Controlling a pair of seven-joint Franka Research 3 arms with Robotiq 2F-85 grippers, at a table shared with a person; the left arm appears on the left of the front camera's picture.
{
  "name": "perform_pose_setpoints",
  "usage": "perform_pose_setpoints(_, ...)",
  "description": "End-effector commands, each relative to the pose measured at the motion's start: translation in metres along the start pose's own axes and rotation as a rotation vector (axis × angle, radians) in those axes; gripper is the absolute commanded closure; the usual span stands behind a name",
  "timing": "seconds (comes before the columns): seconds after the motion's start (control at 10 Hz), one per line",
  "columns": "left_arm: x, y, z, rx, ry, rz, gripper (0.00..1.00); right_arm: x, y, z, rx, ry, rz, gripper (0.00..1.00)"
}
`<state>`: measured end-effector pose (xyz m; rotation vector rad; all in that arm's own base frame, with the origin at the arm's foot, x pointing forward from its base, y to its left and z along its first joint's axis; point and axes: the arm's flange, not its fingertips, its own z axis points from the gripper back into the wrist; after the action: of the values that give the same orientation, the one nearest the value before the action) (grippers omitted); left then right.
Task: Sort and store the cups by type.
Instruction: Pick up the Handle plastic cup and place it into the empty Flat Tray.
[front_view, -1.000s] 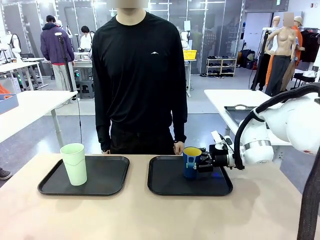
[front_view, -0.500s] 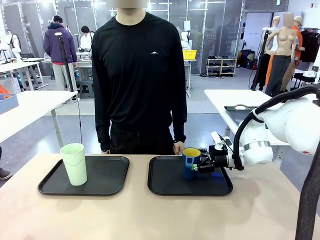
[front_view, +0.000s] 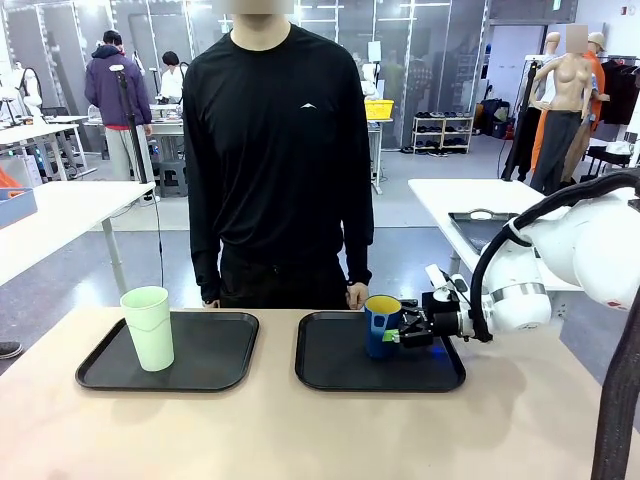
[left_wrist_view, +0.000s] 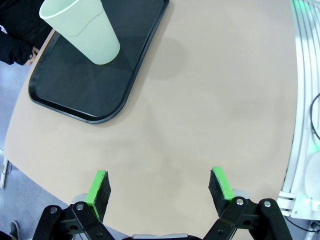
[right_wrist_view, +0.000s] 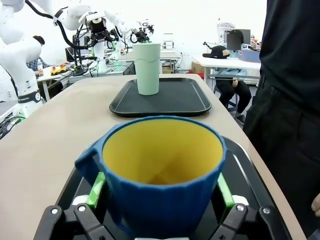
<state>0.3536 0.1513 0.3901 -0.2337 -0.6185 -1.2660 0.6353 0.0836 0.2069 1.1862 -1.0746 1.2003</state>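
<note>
The dark blue mug with yellow inside stands upright on the right black tray. My right gripper comes in from the right at mug height and is open. In the right wrist view its green pads flank the mug with the jaws spread wide. The pale mint-green tumbler stands upright on the left black tray, also seen as the tumbler in the left wrist view. My left gripper hangs open over bare tabletop, well short of that tray.
A person in black stands at the far side of the table, a hand resting by the right tray's far edge. The tan tabletop runs bare in front of both trays. The table's edge lies close to my left gripper.
My right gripper's jaws have spread apart off the blue mug, and the gripper has drawn back slightly to the right. The mug stays standing on the tray.
</note>
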Motion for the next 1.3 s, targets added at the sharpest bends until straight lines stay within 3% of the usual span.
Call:
perform_pose_setpoints(0.0,-0.003,0.005,-0.001,-0.006,-0.025,-0.014,0.00,0.007,0.011,0.010,0.008,0.022,-0.052,0.00)
perform_pose_setpoints(1.1,-0.003,0.005,-0.001,-0.006,-0.025,-0.014,0.00,0.026,0.047,0.088,-0.125,0.110,-0.107,0.00)
perform_pose_setpoints(1.2,-0.003,0.005,-0.001,-0.006,-0.025,-0.014,0.00,0.019,0.037,0.090,-0.116,0.078,-0.051,0.00)
